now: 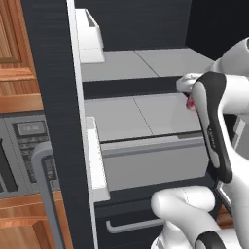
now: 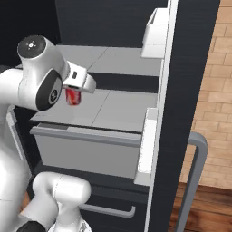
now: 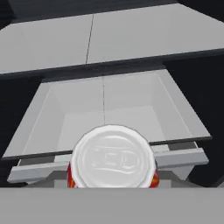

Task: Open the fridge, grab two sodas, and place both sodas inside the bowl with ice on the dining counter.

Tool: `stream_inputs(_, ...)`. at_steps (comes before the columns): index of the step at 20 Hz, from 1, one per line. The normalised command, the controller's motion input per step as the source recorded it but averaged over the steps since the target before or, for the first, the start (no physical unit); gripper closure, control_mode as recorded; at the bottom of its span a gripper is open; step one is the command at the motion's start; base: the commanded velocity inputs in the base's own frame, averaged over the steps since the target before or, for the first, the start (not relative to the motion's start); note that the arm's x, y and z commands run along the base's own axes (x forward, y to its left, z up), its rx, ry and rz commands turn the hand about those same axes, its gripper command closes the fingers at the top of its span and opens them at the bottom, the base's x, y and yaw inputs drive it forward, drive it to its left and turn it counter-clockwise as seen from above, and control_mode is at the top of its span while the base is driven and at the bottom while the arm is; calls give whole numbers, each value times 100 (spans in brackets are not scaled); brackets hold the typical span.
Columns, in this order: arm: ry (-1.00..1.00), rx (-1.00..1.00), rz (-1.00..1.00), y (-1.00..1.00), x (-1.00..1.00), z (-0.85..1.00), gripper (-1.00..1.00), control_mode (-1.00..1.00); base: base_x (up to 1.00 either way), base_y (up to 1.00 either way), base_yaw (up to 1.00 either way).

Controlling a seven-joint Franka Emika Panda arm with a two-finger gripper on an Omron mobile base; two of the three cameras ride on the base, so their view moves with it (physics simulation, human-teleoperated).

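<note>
The fridge [image 1: 48,97] stands open, with both black doors swung out and grey shelves [image 2: 113,108] inside. My gripper [image 2: 73,92] is shut on a red soda [image 2: 72,98] with a silver top, which it holds just above the lower shelf near its front edge. In the left base view the soda [image 1: 190,102] peeks out red behind my forearm. The hand view looks straight down on the can's silver lid [image 3: 113,155], with an open grey drawer [image 3: 109,113] below it. My fingertips are hidden by the can. The bowl with ice and the dining counter are out of view.
White door bins [image 1: 90,29] [image 2: 154,27] hang inside both doors. Curved grey door handles [image 1: 46,194] [image 2: 195,172] stick out sideways. A lower drawer with a grey handle [image 1: 129,226] sits under the shelves. A grey appliance panel [image 1: 26,141] is at left and a brick wall [image 2: 219,68] at right.
</note>
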Motion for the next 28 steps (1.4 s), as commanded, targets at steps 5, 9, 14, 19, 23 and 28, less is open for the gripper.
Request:
stream_inputs(5, -1, 0, -2, 38, -98, -7, 100, -100, 0, 0, 0)
stream_inputs(9, 0, 0, -1, 25, -42, -1, 100, 100, -46, 21, -1)
stream_inputs(14, 0, 0, 0, 0, 0, 0, 100, 100, -100, 30, -10)
stream_inputs(19, 0, 0, 0, 0, 0, 0, 100, 100, -100, 22, -21)
stream_inputs(23, 0, 0, 0, 0, 0, 0, 100, 100, -93, 10, -41)
stream_inputs(28, 0, 0, 0, 0, 0, 0, 100, 100, -71, 1, -56)
